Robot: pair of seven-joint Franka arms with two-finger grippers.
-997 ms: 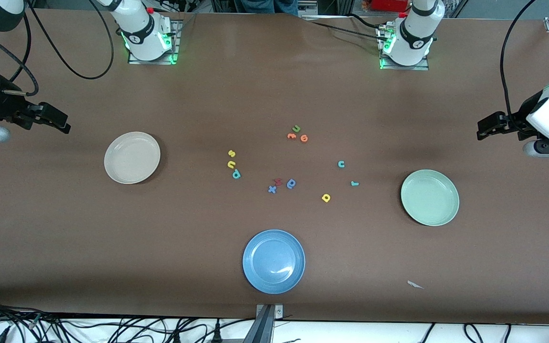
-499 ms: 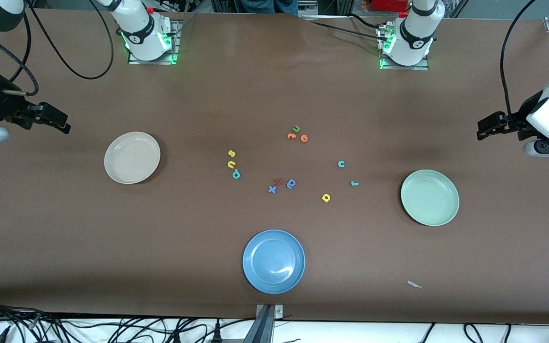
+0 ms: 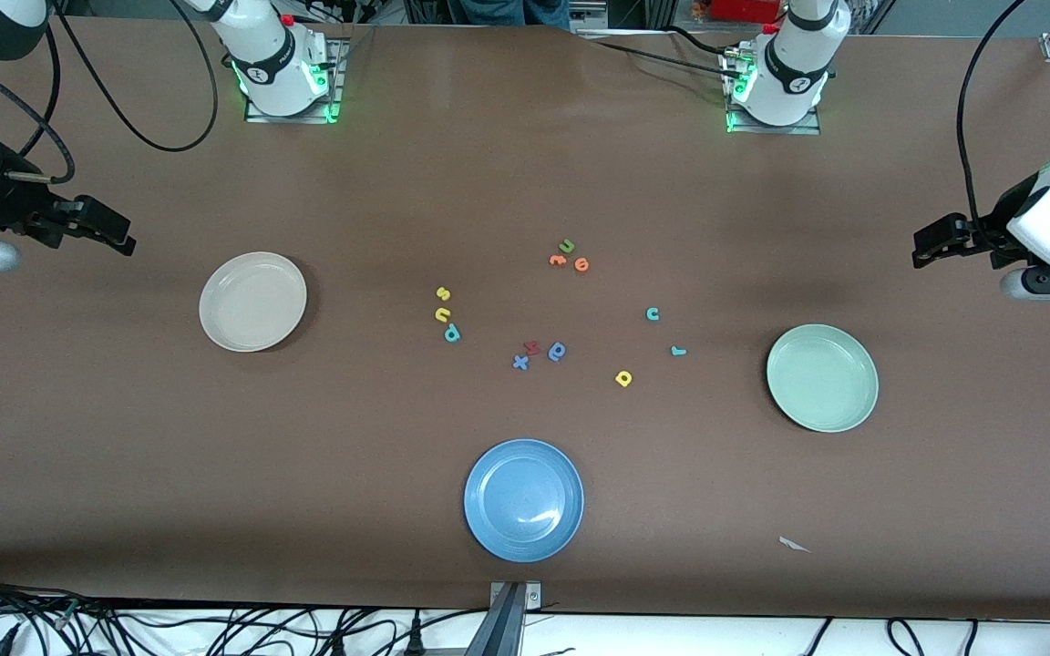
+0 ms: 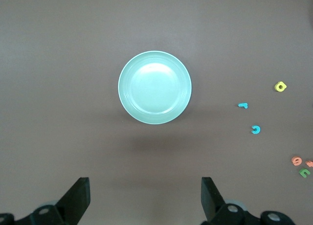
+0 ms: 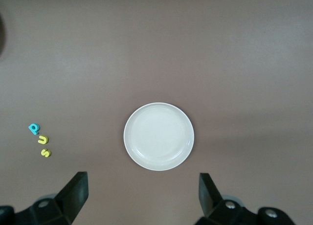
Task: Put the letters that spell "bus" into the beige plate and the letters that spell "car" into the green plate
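Note:
The beige plate lies empty toward the right arm's end. Beside it, mid-table, are the yellow "s", yellow "u" and teal "b". The green plate lies empty toward the left arm's end, with the teal "c", teal "r" and yellow "a" nearby. My right gripper hangs open over bare table at its end. My left gripper hangs open over bare table at its end. Both hold nothing.
A blue plate sits nearest the front camera. Other letters lie mid-table: a green "u", two orange ones, a blue "x", a red one and a blue rounded one. A paper scrap lies near the front edge.

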